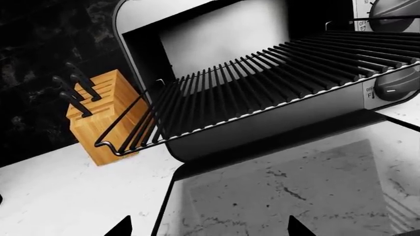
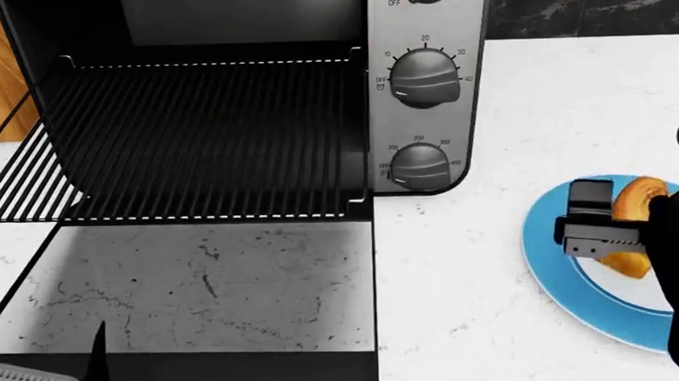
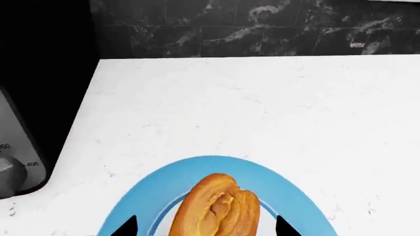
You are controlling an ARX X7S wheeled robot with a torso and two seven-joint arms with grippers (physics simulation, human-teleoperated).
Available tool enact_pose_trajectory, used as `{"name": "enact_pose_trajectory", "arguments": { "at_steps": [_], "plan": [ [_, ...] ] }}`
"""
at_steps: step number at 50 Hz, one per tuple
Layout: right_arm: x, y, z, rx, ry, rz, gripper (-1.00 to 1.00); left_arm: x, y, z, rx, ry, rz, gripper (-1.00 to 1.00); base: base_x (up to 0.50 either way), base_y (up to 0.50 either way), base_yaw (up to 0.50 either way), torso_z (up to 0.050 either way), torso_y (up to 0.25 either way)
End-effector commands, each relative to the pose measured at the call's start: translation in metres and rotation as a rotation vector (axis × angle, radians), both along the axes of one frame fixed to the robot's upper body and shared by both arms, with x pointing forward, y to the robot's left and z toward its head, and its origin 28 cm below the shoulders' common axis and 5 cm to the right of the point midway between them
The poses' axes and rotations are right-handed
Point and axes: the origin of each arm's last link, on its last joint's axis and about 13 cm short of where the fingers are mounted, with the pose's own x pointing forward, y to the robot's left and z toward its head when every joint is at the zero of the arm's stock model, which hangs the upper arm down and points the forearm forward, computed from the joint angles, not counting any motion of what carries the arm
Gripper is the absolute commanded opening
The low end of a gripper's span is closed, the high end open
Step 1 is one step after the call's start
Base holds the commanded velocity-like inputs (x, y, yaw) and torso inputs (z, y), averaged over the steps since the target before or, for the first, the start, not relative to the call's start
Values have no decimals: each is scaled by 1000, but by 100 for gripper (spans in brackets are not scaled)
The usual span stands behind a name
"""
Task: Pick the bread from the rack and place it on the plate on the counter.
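Right wrist view: bread between end effector fingertips.

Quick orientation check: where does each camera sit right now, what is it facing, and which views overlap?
Head view: high on the robot, looking down at the rack, oven knobs, counter and plate; right gripper over the bread.
Left wrist view: low on the counter, facing the rack and knife block; fingertips at the edge.
Right wrist view: above the plate, facing the bread; fingertips either side.
Shared: head and right wrist both show bread and plate.
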Motion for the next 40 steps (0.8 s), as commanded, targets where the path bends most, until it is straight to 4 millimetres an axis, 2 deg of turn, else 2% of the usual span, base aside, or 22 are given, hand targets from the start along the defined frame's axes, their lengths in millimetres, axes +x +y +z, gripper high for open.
{"name": "enact_pose_trajectory", "arguments": {
  "at_steps": [1,12,26,40],
  "plan": [
    [-27,19,29,-50,-142,65,100,5,1,1,-38,-23,9,100,0,0,0,0,0],
    [-54,30,44,-84,-240,124,100,5,1,0,-42,-21,9,100,0,0,0,0,0],
    [-92,36,49,-108,-330,143,100,4,0,4,-40,-30,7,100,0,0,0,0,0],
    [-139,56,54,-169,-427,192,100,3,-1,6,-38,-34,6,100,0,0,0,0,0]
  ]
}}
